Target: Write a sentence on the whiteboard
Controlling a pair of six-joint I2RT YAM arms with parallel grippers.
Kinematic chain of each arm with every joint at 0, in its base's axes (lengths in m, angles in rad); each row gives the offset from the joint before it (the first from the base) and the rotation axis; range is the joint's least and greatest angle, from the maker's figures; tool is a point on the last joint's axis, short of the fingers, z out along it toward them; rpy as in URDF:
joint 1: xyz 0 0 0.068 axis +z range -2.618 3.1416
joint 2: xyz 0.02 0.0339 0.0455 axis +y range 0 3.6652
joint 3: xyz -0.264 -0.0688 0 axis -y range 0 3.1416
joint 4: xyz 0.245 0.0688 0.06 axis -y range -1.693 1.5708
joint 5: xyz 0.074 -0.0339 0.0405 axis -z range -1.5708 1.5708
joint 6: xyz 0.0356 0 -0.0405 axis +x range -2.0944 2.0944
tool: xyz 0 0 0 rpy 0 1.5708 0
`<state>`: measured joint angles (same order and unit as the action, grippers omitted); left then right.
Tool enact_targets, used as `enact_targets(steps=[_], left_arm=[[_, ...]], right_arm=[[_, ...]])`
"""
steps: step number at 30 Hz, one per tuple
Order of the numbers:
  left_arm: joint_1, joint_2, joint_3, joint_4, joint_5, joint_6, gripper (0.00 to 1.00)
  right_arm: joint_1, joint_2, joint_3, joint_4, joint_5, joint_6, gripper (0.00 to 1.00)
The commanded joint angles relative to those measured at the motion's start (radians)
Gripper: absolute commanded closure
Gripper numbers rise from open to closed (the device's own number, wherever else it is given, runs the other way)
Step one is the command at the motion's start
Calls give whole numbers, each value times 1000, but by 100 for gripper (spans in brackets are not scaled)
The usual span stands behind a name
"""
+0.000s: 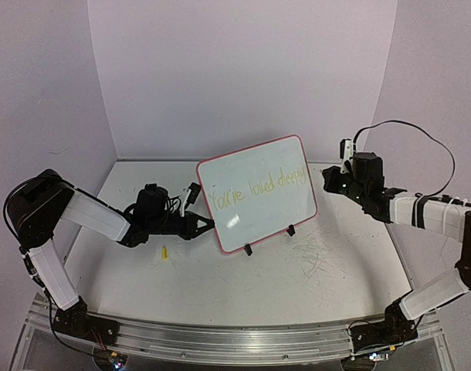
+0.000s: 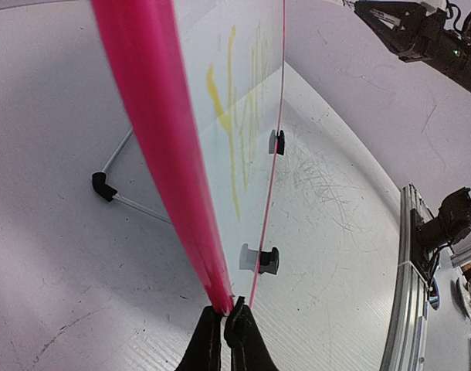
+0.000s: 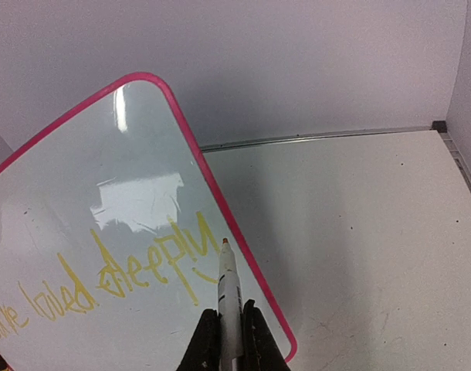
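Right hand (image 3: 231, 315) around marker (image 3: 227, 270)

So the left arm (image 1: 96, 216) sits low, elbow out wide, forearm reaching right and nearly level, left gripper (image 2: 224, 311) pinched on the whiteboard's edge. Meanwhile the right arm (image 1: 430, 210) rides higher, elbow bent out at the far right, forearm pointing left, right gripper (image 3: 230, 315) clamped on a marker (image 3: 228, 274).

A white table (image 1: 328, 270) is shown, scored with grey scribbled scratches (image 1: 316, 251) toward its right front. The whiteboard (image 1: 255, 193) is stood near its middle, tilted back on a wire stand (image 2: 104, 187) with 2 black feet. 1 small yellow piece (image 1: 164, 252) is laid left of the board, apart from it.
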<state>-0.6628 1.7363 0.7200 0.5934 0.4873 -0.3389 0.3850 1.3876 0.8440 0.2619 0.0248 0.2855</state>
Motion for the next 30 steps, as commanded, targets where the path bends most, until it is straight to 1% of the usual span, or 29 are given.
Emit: enact_targets(steps=[1,6,30], left_arm=[[6,3,8,-113,-39,26,100],[6,2,9,-113,-37,27,100],[6,4,5,-113,-33,29,100]], right_arm=[[0,36,51,2,-47,-2,100],[1,65,76,10,-49,-10,100],[0,152,96,50,-25,-8,100]])
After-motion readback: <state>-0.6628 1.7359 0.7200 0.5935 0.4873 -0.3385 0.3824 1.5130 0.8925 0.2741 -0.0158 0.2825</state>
